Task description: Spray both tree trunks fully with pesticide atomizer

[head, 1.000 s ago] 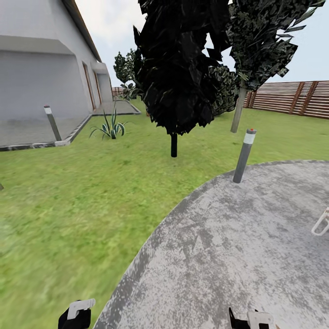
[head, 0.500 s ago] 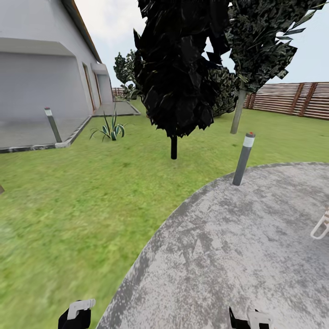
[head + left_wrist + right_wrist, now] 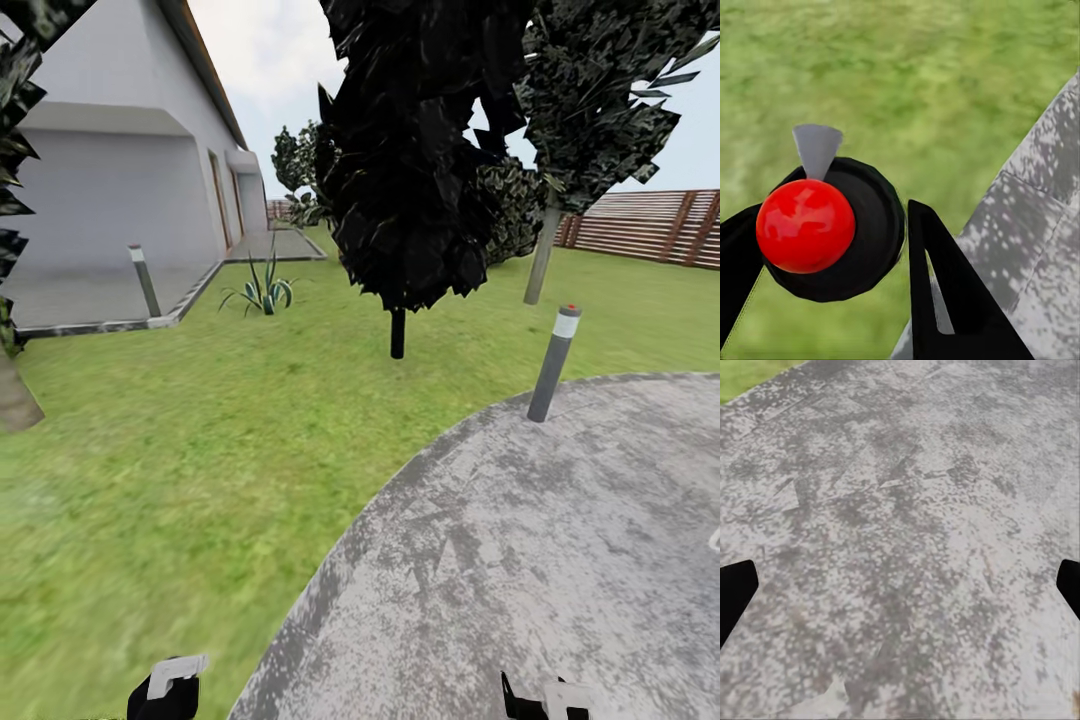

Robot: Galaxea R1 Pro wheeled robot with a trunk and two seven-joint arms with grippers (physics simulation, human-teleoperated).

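While the atomizer shows between the left hand's fingers, both hands, left hand [image 3: 832, 292] and right hand [image 3: 900, 592], hang spread wide and empty, so the left is nearer.

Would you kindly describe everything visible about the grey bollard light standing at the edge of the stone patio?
The bollard light is a slim grey post, leaning slightly to the right in the head view. Its lower shaft is dark grey, with a pale whitish band near the top and a small red-orange dot on its cap. Its foot stands at the curved border where the grey mottled patio meets the lawn. It stands alone, with nothing else touching it.
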